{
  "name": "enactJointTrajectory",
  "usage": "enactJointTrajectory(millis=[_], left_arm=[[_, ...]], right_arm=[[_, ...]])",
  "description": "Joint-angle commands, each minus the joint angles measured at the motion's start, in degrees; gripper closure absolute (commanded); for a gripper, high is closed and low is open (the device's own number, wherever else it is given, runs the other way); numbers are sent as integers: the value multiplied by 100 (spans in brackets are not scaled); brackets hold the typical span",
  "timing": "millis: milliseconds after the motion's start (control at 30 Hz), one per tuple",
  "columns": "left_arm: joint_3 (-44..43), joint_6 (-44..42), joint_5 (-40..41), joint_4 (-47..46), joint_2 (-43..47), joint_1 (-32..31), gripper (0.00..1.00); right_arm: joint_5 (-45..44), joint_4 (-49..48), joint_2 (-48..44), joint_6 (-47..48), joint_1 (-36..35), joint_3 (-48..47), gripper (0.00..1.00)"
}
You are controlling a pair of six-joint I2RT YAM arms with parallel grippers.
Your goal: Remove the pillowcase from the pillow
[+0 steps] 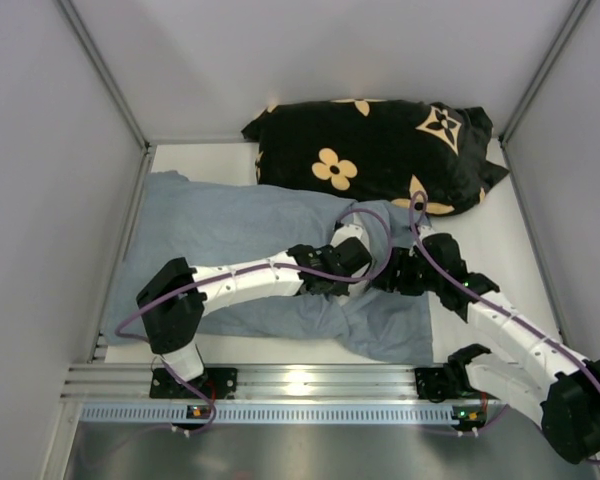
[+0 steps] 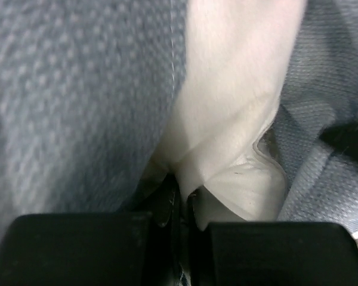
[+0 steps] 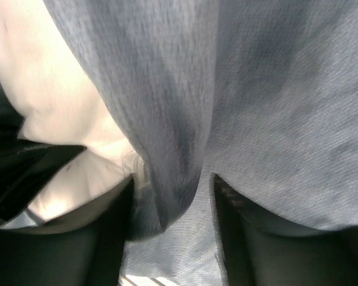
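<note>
The grey-blue pillowcase [image 1: 220,225] lies wrinkled across the table, and the white pillow inside it is hidden in the top view. My left gripper [image 1: 352,272] is at the cover's right end. In the left wrist view it [image 2: 182,199] is shut on a pinch of the white pillow [image 2: 232,89], with pillowcase fabric [image 2: 65,89] on both sides. My right gripper [image 1: 392,275] faces it closely. In the right wrist view its jaws [image 3: 170,232] stand apart around a hanging fold of the pillowcase [image 3: 274,89]. The white pillow [image 3: 48,107] shows at the left.
A black pillow with tan flower shapes [image 1: 380,150] lies at the back, touching the far edge of the grey-blue cover. Grey walls close in on the left, back and right. A bare strip of white table [image 1: 520,250] lies at the right. A metal rail [image 1: 300,385] runs along the near edge.
</note>
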State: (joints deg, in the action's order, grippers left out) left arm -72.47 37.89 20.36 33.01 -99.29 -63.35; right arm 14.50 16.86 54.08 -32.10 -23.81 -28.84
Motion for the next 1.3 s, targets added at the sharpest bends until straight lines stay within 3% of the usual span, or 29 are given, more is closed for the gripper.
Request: enactJointTrajectory(millis=[0, 67, 133, 167, 300, 400, 433, 467, 533, 567, 633, 733, 767, 900, 933, 1033, 1067, 1133, 1267], left_arm=[[32, -220, -147, -225, 163, 183, 100], [-152, -290, -103, -234, 260, 253, 100], [-259, -396, -102, -260, 357, 271, 100], [-346, -405, -102, -260, 375, 297, 100], [-461, -458, -129, -278, 410, 315, 100], [-453, -449, -120, -322, 454, 332, 100], [-453, -449, -137, -331, 471, 350, 100], [-461, -449, -146, -322, 463, 367, 100], [-461, -449, -146, -331, 506, 394, 100], [-479, -458, -155, -339, 524, 446, 100], [-531, -502, -155, -340, 577, 525, 100], [-584, -607, -181, -331, 682, 700, 100], [-593, -633, -190, -322, 717, 754, 100], [-593, -712, -304, -322, 1007, 1123, 100], [-602, -721, -322, -331, 1060, 1263, 100], [-655, -792, -427, -322, 1306, 1526, 100], [-681, -801, -462, -322, 1367, 1597, 100], [-734, -809, -568, -322, 1543, 1694, 100], [-769, -801, -936, -278, 1824, 1879, 100]], right_arm=[[342, 124, -39, 186, -71, -17, 41], [517, 11, -3, 169, -106, 19, 19], [597, -86, 6, 64, -158, 28, 3], [702, -156, 6, 11, -185, 45, 1], [1149, -700, 58, -681, -255, 211, 1], [2413, -1972, 654, -1426, -247, 650, 1], [2843, -3455, 873, -1857, -255, 878, 1], [3283, -4192, 1354, -2271, -238, 1341, 1], [3305, -5102, 1718, -2776, -282, 1600, 1], [3044, -4792, 1806, -2645, -308, 1610, 1], [2604, -4054, 1694, -2162, -378, 1583, 10], [1752, -2746, 914, -1889, -414, 1566, 50], [1584, -2741, 911, -1784, -414, 1531, 57], [626, -883, -72, -1064, -528, 1162, 60], [459, -695, -187, -1001, -537, 1135, 67], [237, -430, -407, -869, -545, 1135, 83], [202, -429, -373, -868, -554, 1179, 94], [237, -534, -294, -886, -624, 1231, 100], [-166, -710, -39, -991, -905, 1328, 100]])
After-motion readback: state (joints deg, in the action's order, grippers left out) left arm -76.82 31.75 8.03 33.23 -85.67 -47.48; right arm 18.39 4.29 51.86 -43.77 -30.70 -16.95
